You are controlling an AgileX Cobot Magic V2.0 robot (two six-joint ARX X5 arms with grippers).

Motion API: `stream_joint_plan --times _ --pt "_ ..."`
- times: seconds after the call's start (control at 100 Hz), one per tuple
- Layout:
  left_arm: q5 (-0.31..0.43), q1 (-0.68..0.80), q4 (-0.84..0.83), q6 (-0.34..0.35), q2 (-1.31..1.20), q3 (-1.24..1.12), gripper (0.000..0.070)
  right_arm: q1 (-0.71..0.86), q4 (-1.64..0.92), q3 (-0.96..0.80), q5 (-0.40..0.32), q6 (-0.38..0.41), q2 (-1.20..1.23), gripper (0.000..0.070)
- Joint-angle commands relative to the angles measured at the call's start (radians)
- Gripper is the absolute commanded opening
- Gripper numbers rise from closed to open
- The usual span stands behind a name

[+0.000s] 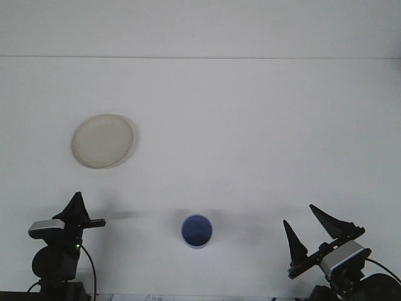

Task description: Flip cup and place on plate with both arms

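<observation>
Two arms sit low in the frame on a white table [250, 125]. The blue cup [197, 231] stands at lower centre, its mouth facing up, touched by neither arm. The cream plate [103, 140] lies at upper left, well apart from the cup. The right gripper [316, 233], lower right, has its jaws spread open and holds nothing. The left gripper [78, 210], lower left, is seen edge-on; whether its jaws are open cannot be told.
</observation>
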Motion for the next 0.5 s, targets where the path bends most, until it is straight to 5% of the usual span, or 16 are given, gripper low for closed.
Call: stream_joint_plan --times 0.0,0.17,0.31,0.34,0.49 --pt "-0.004 0.000 0.012 -0.101 -0.001 0.006 0.0012 0.012 0.006 0.002 0.004 -0.008 0.000 0.0490" --pt "-0.004 0.000 -0.061 -0.145 0.056 0.177 0.0012 0.012 0.005 0.002 0.004 -0.008 0.000 0.0490" --pt "0.036 -0.002 -0.181 -0.091 0.198 0.398 0.0035 0.012 0.005 0.002 0.004 -0.009 0.000 0.0490" --pt "0.056 -0.002 -0.210 -0.071 0.235 0.450 0.0073 0.012 0.005 0.002 0.004 -0.009 0.000 0.0490" --pt "0.196 -0.002 -0.338 0.014 0.418 0.686 0.0557 0.012 0.005 0.001 0.004 -0.009 0.000 0.0490"
